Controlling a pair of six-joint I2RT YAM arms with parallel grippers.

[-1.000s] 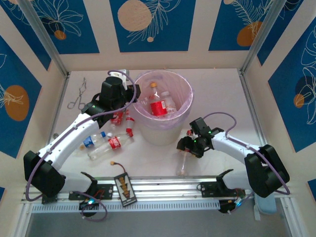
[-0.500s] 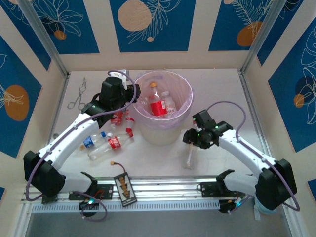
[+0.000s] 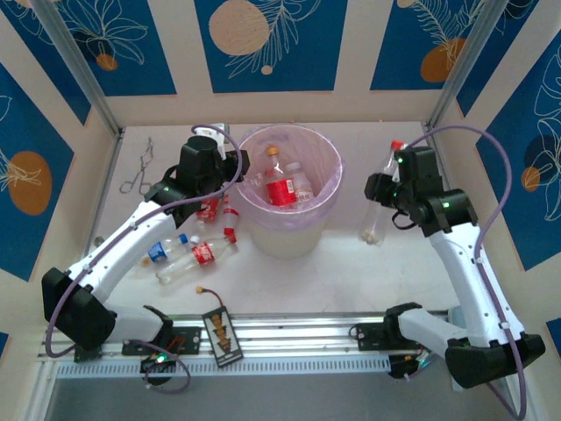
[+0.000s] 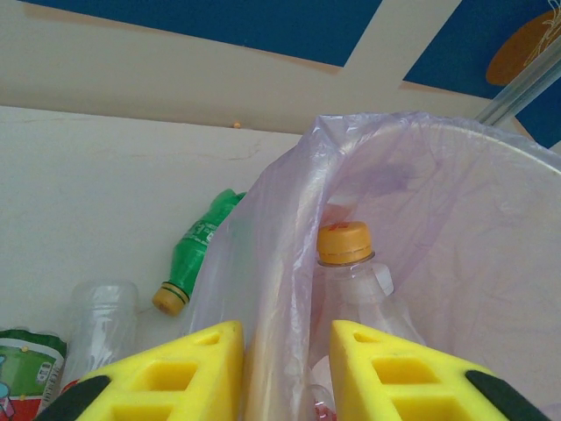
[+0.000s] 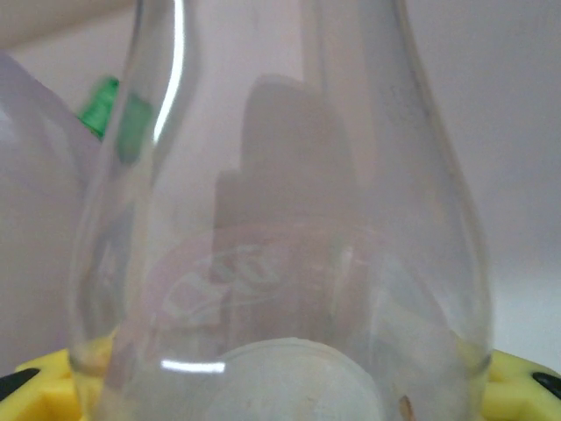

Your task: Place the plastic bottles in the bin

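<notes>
The bin [image 3: 291,235] stands at the table's middle back, lined with a pale lilac bag, with a red-labelled bottle [image 3: 279,186] and other bottles inside. My left gripper [image 3: 232,168] is at its left rim, its yellow fingers [image 4: 188,368] part open astride the bag-covered rim [image 4: 280,263]. An orange-capped bottle [image 4: 346,254] shows inside. My right gripper [image 3: 392,182] is raised to the right of the bin and shut on a clear red-capped bottle [image 3: 374,219], which hangs base down. The same bottle [image 5: 280,219] sits between the yellow fingers. Loose bottles [image 3: 197,256] lie left of the bin.
Metal forceps [image 3: 138,171] lie at the back left. A green bottle [image 4: 203,241] and a clear one [image 4: 101,324] lie behind the bin's left side. A blue-labelled bottle [image 3: 160,252] lies among the loose ones. A black-and-yellow tag [image 3: 219,335] rests on the front rail.
My right arm has lifted the clear bottle off the table in front of the bin and swung it up and to the far right. The left arm has not moved.
</notes>
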